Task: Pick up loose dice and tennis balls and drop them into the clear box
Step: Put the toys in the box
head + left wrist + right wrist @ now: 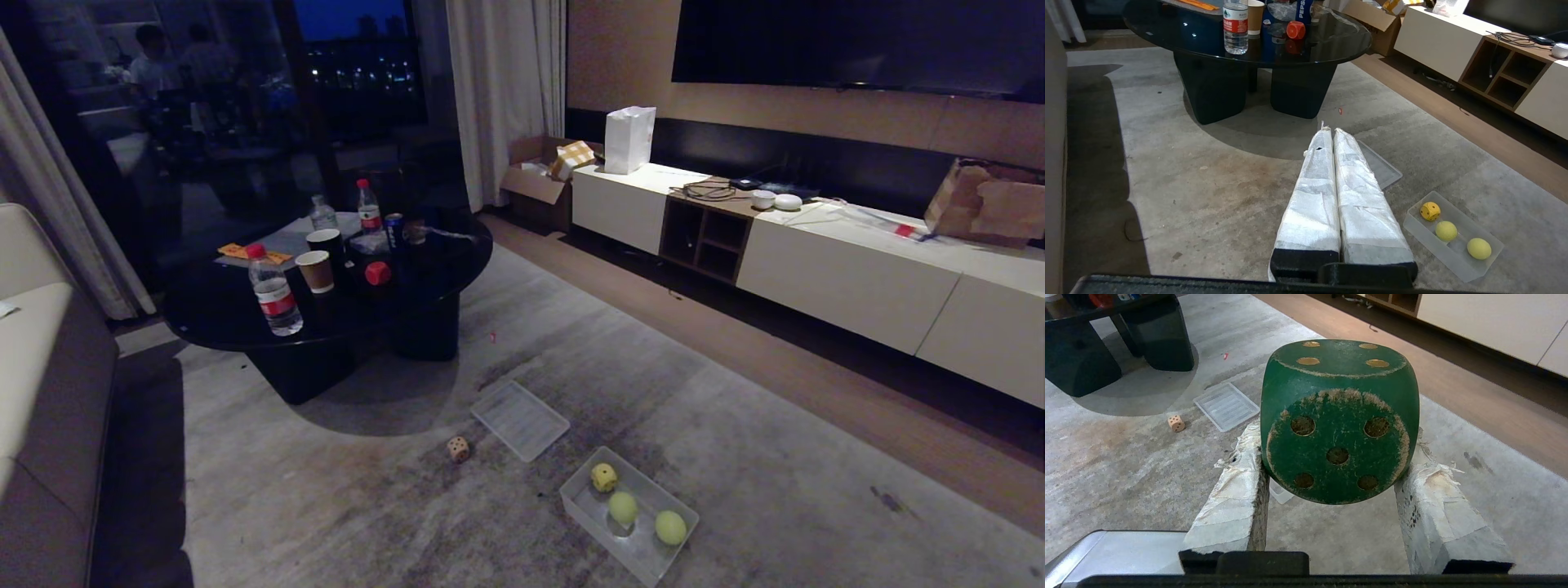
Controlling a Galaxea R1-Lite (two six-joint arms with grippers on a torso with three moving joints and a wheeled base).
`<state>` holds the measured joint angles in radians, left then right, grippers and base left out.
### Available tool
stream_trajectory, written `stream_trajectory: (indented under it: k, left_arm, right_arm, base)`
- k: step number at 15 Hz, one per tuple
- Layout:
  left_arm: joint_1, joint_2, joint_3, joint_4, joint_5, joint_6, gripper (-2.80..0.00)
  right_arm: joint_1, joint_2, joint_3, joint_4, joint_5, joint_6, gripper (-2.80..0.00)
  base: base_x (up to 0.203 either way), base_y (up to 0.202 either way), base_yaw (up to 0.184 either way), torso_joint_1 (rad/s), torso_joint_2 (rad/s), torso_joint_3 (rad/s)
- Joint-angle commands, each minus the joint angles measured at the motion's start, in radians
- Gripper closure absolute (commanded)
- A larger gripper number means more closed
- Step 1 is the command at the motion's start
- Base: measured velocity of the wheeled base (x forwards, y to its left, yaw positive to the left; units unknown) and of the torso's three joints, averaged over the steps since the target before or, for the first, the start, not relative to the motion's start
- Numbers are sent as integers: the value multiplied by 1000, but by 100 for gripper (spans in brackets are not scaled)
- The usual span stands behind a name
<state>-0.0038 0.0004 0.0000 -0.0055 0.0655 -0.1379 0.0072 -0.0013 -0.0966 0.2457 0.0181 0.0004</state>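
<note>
While the right gripper (1337, 486) clamps the dark green rounded die (1339, 420), the shallow clear plastic box (633, 555) sits lower centre-right in the head view, so I'd carry it right above an empty spot there before letting go. Left gripper (1333, 134) is closed, empty.

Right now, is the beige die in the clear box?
No: in the head view the beige die sits on the rug beside the lid, outside the clear box.
</note>
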Motion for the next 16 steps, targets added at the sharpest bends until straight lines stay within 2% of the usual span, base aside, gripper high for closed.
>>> stream_trajectory:
  k: [1,16]
  left_arm:
    - [1,1,0,-1,0,-2,0]
    - [1,0,0,-2,0,-6,0]
  right_arm:
    - [0,1,0,1,0,0,0]
    - [0,1,0,1,0,0,0]
  base:
    - [0,0,0,0,0,0]
    - [0,0,0,0,0,-9]
